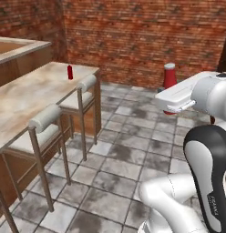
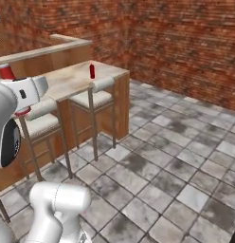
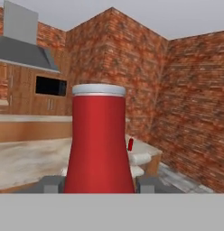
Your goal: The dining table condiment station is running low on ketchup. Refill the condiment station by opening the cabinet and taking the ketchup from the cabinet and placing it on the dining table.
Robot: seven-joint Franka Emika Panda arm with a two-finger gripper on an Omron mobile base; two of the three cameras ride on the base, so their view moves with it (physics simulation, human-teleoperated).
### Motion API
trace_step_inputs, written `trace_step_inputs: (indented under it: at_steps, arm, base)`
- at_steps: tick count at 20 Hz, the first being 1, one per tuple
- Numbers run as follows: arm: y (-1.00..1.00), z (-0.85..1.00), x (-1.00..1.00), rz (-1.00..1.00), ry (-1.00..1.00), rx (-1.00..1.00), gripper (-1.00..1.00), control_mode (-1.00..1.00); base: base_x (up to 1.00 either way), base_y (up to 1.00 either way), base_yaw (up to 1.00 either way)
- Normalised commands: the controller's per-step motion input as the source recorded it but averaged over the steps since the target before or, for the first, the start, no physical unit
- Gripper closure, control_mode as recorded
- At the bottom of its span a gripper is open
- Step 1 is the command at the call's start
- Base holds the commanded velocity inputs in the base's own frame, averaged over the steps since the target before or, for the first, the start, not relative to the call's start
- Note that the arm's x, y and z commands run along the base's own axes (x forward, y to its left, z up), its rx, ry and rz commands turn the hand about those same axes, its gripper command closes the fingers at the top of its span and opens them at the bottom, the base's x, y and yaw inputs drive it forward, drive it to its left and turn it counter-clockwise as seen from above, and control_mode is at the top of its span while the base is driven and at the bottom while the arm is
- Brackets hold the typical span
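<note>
- In the hand view the ketchup (image 3: 98, 140) stands upright between the two dark finger tips; one tip sits at each side of its wide base, and the gripper (image 3: 98, 184) is pinching the bottle, jaws part-way apart with the bottle filling the gap; its pale cap is at the top and its red body flares toward the bottom
- In the left base view the same ketchup (image 1: 169, 77) shows behind the white forearm, cap and upper body rising above it, red base just visible below; it hangs in the air over the tiled floor (image 1: 128, 150), well apart from the dining table (image 1: 28, 98)
- In the right base view the ketchup (image 2: 6, 72) peeks over the white hand at the left edge, cap up, with a sliver of red under the hand
- Two cushioned stools (image 1: 44, 132) stand along the near side of the dining table, tucked against its wooden front
- A second small red bottle (image 1: 69, 72) stands upright on the marble top near the far end of the dining table; it also shows in the right base view (image 2: 92, 71) and, tiny, just right of the held bottle in the hand view (image 3: 130, 144)
- A raised wooden ledge (image 2: 43, 52) runs behind the table top
- A brick wall (image 1: 146, 36) closes the room at the back; in the hand view a grey range hood (image 3: 23, 49) and wooden units show far off on the left
</note>
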Motion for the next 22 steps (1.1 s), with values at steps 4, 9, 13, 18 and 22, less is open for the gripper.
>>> trace_step_inputs:
  at_steps: [4,9,13,18,22]
  arm:
    - [0.0,0.0,0.0,0.0,0.0,0.0,1.0,1.0]
    - [0.0,0.0,0.0,0.0,0.0,0.0,1.0,1.0]
    - [0.0,0.0,0.0,0.0,0.0,0.0,1.0,1.0]
    - [0.0,0.0,0.0,0.0,0.0,0.0,1.0,1.0]
    - [0.0,0.0,0.0,0.0,0.0,0.0,1.0,1.0]
  base:
    - [1.0,-0.61,0.48]
    - [1.0,-0.64,0.47]
    - [1.0,-0.74,0.45]
    - [1.0,-0.68,0.47]
    - [1.0,-0.59,0.48]
